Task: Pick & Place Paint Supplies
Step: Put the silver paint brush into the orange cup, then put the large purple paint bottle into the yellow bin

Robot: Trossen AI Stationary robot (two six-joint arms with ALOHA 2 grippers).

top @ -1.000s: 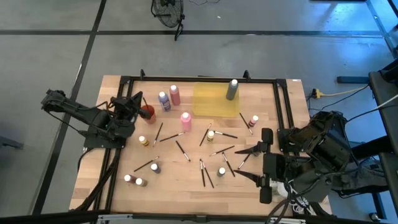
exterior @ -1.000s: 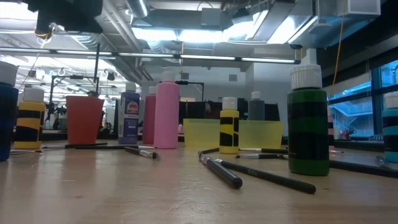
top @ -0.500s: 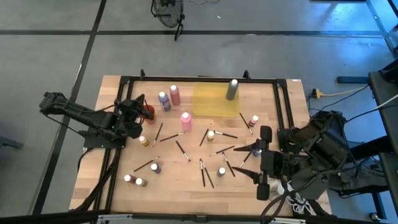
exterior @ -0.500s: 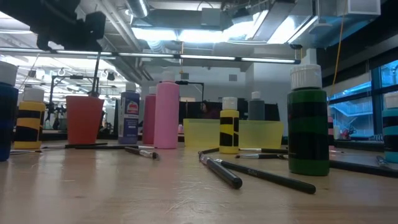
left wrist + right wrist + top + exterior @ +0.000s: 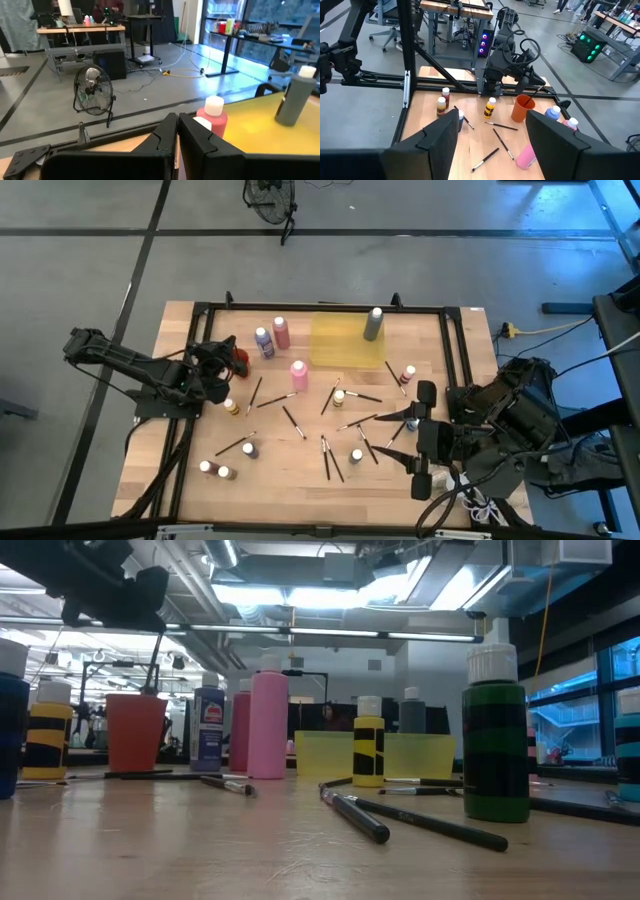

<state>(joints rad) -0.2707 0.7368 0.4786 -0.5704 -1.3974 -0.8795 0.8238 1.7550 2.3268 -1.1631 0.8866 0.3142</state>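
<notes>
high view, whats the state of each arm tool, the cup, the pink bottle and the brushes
left tool: shut on a thin brush, over the orange cup
right tool: open, empty
orange cup: upright
pink bottle: upright, capped
brushes: lying flat, scattered

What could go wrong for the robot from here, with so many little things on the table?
1. The left claw seems to hold a paintbrush over the red cup; a pull sideways might tip the cup.
2. The right claw hangs open above loose brushes beside a small bottle; reaching down, it might knock that bottle over.
</notes>
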